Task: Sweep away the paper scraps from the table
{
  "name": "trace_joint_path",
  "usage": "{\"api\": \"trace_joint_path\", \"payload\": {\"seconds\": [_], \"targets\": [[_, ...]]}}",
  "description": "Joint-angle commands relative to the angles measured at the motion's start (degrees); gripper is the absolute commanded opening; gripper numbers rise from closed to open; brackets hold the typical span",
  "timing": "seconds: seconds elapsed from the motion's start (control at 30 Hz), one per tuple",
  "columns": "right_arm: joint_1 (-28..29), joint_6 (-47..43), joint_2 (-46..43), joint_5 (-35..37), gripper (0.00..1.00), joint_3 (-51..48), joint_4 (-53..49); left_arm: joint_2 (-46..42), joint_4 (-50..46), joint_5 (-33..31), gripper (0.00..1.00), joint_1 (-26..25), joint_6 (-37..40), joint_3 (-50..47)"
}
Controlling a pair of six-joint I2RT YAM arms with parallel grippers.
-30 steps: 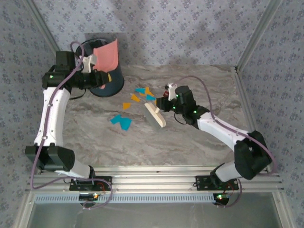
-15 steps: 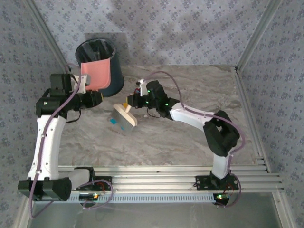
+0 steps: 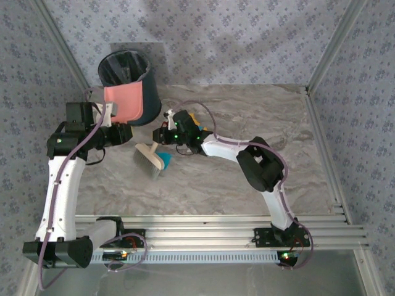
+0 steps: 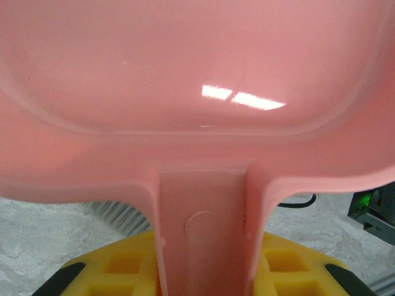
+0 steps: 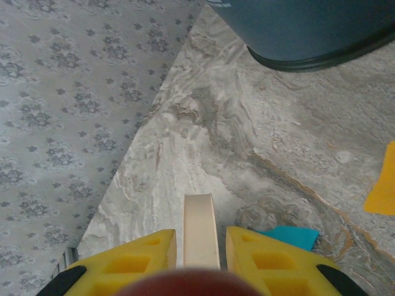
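Observation:
My left gripper (image 3: 111,116) is shut on the handle of the pink dustpan (image 3: 126,102), which is tilted against the dark bin (image 3: 126,65). In the left wrist view the dustpan (image 4: 197,92) spreads across the frame, its handle pinched by my left gripper (image 4: 203,271). My right gripper (image 3: 160,137) is shut on a cream brush (image 3: 148,161) whose head rests on the table (image 3: 203,191). Its handle (image 5: 200,234) sits in my right gripper (image 5: 200,253). A turquoise paper scrap (image 3: 165,160) lies by the brush, an orange one (image 3: 194,117) behind the wrist. The same scraps show as turquoise (image 5: 290,236) and orange (image 5: 382,188).
The dark blue bin (image 5: 315,31) stands at the table's back left corner, close to the patterned wall (image 5: 74,92). Aluminium rails (image 3: 203,225) edge the near side of the table. The right arm stretches across the table's middle.
The right arm swept the brush leftward across the table, and most scraps went out of sight. The left arm brought the dustpan down from the bin's mouth to its front.

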Motion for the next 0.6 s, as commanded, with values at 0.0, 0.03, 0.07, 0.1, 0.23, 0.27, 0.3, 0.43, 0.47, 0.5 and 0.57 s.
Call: {"api": "trace_joint_path", "payload": {"seconds": [0.0,0.03,0.07,0.1,0.23,0.27,0.3,0.43,0.47,0.5,0.57], "targets": [[-0.8,1.0,0.7,2.2,0.00,2.2,0.7,-1.3,0.6,0.2,0.00,0.0,-0.1,-0.4],[-1.3,1.0,0.6,2.7,0.00,1.8,0.5,-1.4,0.5,0.2,0.00,0.0,-0.1,-0.6],[-1.8,1.1,0.4,3.0,0.00,1.3,0.4,-1.4,0.5,0.3,0.00,-0.1,-0.1,-0.7],[-2.5,1.1,0.2,3.5,0.00,0.6,0.2,-1.5,0.5,0.3,0.00,-0.1,-0.2,-0.9],[-4.7,0.5,-1.6,6.1,0.00,-2.3,-0.5,-1.4,0.5,0.5,0.00,-0.1,-0.4,-1.7],[-5.3,0.5,-2.0,6.5,0.00,-3.0,-0.5,-1.4,0.6,0.6,0.00,-0.1,-0.5,-1.9],[-5.8,0.5,-2.4,6.9,0.00,-3.7,-0.6,-1.3,0.7,0.8,0.00,-0.2,-0.6,-2.2],[-7.9,-0.2,-4.5,8.7,0.00,-6.5,-1.3,-1.2,1.1,1.4,0.00,-0.5,-1.1,-2.8],[-8.4,-0.4,-5.0,9.3,0.00,-7.2,-1.4,-1.2,1.1,1.4,0.00,-0.6,-1.0,-2.9],[-9.0,-0.6,-5.6,9.7,0.00,-8.0,-1.5,-1.1,1.1,1.5,0.00,-0.8,-1.0,-3.0],[-10.2,-0.8,-6.7,10.5,0.00,-9.4,-2.2,-1.0,1.3,1.8,0.00,-1.1,-1.0,-3.2]]}}
